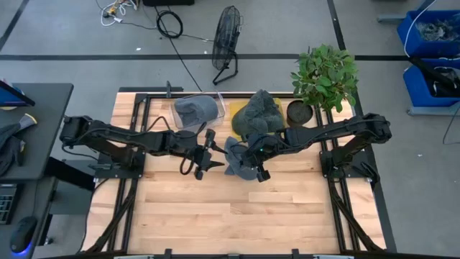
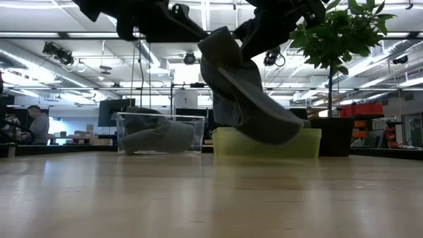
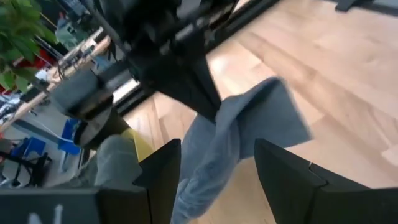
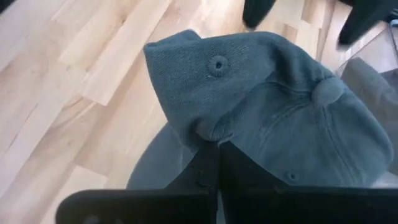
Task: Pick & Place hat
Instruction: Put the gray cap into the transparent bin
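A grey cap (image 1: 235, 153) hangs from my right gripper (image 1: 253, 167) above the middle of the table; it also shows in the low view (image 2: 246, 92) and the right wrist view (image 4: 261, 93). My left gripper (image 1: 210, 155) is open and empty just left of the cap, its fingers (image 3: 163, 177) pointing at the cap (image 3: 239, 140) without touching it. More grey caps are piled in a yellow-green bin (image 1: 237, 109) at the back. One cap lies in a clear bin (image 1: 195, 111) beside it. My right gripper pinches a bunched fold of the cap's crown (image 4: 208, 132) between its two shut fingers, near an eyelet (image 4: 217, 64). The cap hangs below the gripper, tilted and crumpled, its lower end (image 2: 281, 132) clear of the table.
A potted plant (image 1: 323, 75) stands at the back right, next to the yellow-green bin. The wooden tabletop (image 1: 237, 208) stretches bare toward the near edge. A black frame runs along the table's sides. A person (image 2: 38, 125) sits far off in the room.
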`<act>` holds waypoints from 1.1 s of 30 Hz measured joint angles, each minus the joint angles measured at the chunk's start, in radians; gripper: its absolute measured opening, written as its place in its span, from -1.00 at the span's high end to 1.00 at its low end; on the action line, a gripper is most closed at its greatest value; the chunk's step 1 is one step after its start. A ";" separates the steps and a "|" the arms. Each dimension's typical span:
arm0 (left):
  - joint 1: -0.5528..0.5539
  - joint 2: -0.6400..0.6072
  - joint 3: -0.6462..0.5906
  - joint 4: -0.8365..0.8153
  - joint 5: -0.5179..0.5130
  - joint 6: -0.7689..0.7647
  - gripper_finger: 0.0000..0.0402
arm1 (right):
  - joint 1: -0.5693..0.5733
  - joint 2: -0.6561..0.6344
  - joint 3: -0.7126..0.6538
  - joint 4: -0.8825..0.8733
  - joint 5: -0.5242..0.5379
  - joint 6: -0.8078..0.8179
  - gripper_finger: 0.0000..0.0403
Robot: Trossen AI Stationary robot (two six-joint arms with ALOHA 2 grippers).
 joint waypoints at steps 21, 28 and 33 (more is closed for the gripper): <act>0.025 0.131 0.000 0.139 -0.058 0.111 0.93 | -0.001 0.001 0.000 0.068 0.062 -0.057 0.81; 0.001 0.097 0.000 0.132 -0.329 0.170 0.96 | 0.000 0.001 0.001 -0.041 0.213 0.021 0.56; -0.019 -0.025 0.000 0.133 -0.556 0.225 0.95 | 0.001 0.002 0.001 -0.182 0.240 0.111 0.42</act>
